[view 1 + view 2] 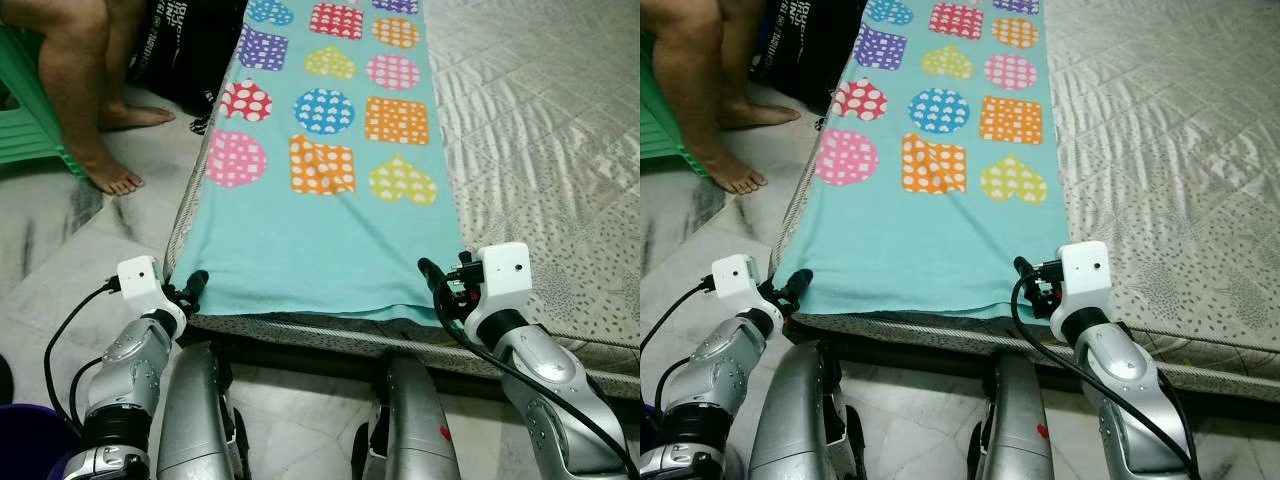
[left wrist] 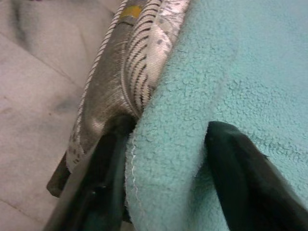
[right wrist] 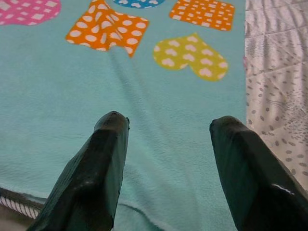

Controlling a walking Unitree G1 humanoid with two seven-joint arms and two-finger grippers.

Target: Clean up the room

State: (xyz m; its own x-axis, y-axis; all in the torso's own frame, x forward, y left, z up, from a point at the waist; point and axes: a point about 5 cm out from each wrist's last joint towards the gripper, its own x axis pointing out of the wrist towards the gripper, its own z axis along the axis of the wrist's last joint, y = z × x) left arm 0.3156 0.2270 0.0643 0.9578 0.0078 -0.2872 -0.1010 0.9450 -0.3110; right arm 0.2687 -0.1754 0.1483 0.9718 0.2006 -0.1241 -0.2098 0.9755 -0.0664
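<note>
1. Your left gripper (image 2: 163, 168) is spread, its fingers (image 2: 240, 183) straddling the blanket's (image 1: 300, 240) near-left corner at the mattress (image 1: 540, 150) edge; nothing is clamped yet.
2. Your right gripper (image 3: 168, 168) is likewise spread, poised over the near-right hem, empty.
3. The blanket's long axis runs from its near hem toward 12 o'clock up the bed; both corners sit directly at your fingertips.
4. Both forearms reach forward, about level; a person's legs (image 1: 85, 90) stand at 10 o'clock.
</note>
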